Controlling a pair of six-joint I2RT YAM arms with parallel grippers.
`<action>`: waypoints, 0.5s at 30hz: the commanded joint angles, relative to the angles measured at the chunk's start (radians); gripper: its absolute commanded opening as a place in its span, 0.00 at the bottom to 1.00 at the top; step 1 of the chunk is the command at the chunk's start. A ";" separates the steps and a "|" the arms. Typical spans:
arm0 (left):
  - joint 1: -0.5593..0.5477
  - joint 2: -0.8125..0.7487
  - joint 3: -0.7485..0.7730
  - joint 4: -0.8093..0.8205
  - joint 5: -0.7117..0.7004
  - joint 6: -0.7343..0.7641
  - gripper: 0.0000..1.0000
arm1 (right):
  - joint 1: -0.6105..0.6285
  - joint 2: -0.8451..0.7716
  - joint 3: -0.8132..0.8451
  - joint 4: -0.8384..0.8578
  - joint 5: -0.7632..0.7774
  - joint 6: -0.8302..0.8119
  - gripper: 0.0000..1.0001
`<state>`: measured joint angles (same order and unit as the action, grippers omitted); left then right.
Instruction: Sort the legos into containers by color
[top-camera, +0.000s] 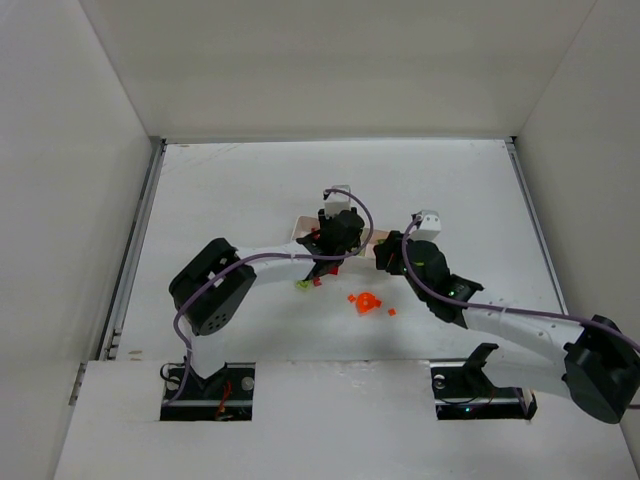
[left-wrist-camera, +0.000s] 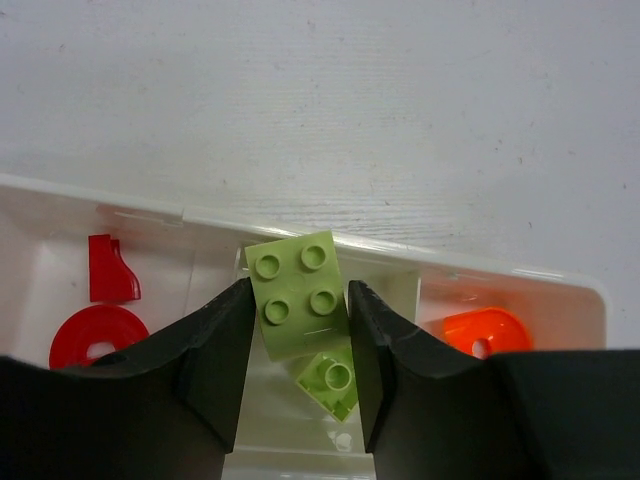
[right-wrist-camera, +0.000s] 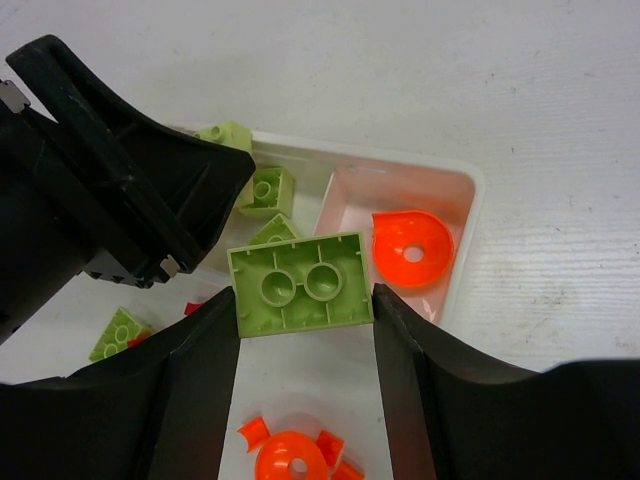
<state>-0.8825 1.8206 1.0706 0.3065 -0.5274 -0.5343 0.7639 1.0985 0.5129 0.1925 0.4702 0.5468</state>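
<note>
In the left wrist view my left gripper (left-wrist-camera: 300, 312) is opening around a tilted lime green four-stud brick (left-wrist-camera: 297, 295) above the middle compartment of the white tray (left-wrist-camera: 560, 282). A second lime brick (left-wrist-camera: 333, 380) lies below it. Red pieces (left-wrist-camera: 108, 270) lie in the left compartment and an orange round piece (left-wrist-camera: 480, 333) in the right one. My right gripper (right-wrist-camera: 305, 305) is shut on an upside-down lime green brick (right-wrist-camera: 300, 285), held near the tray (right-wrist-camera: 470, 225), right beside the left gripper (right-wrist-camera: 100, 190). In the top view both grippers (top-camera: 335, 238) (top-camera: 387, 255) hide most of the tray (top-camera: 300, 227).
Loose orange pieces (top-camera: 367, 302) lie on the table in front of the tray and show in the right wrist view (right-wrist-camera: 295, 460). A lime piece (top-camera: 300, 285) and a red piece (top-camera: 317, 282) lie near the left arm. White walls enclose the table.
</note>
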 joint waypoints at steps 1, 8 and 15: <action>-0.005 -0.015 0.020 0.003 -0.017 0.017 0.40 | -0.005 0.008 0.006 0.059 -0.007 0.008 0.43; 0.001 -0.098 -0.041 0.020 -0.017 0.020 0.53 | -0.005 0.037 0.010 0.087 -0.005 0.008 0.43; 0.003 -0.277 -0.170 0.048 -0.017 0.019 0.52 | 0.051 0.107 0.076 0.078 -0.001 -0.018 0.42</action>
<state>-0.8818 1.6707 0.9554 0.3073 -0.5304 -0.5262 0.7788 1.1759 0.5259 0.2173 0.4644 0.5457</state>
